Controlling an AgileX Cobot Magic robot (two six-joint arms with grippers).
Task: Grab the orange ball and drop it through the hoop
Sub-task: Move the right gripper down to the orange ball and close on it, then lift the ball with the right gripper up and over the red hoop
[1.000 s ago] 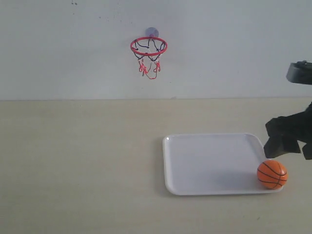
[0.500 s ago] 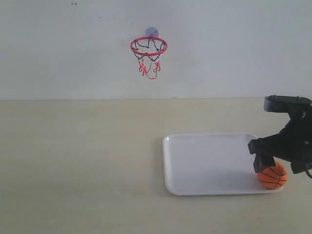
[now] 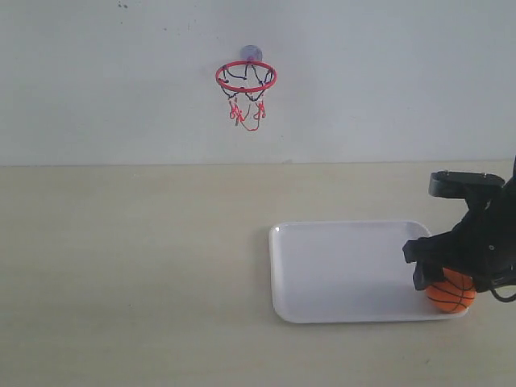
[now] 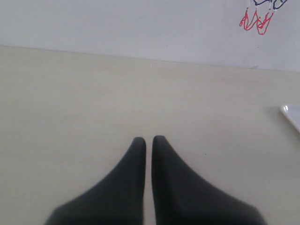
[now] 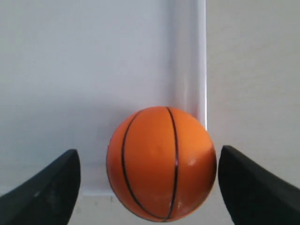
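Note:
The orange ball, a mini basketball with black seams, rests in the near right corner of the white tray. My right gripper has come down over it and stands open, one finger on each side of the ball with a small gap to both. The hoop, red ring with black-and-red net, hangs on the back wall by a greyish suction cup, up and to the left; its net tips show in the left wrist view. My left gripper is shut on nothing over bare table.
The tray's raised rim runs right beside the ball, and its corner peeks into the left wrist view. Beige tabletop spreads left of the tray up to the white wall.
The right arm has dropped and shifted left, from beside the tray onto the ball, now covering its top. Ball, tray and hoop have not moved.

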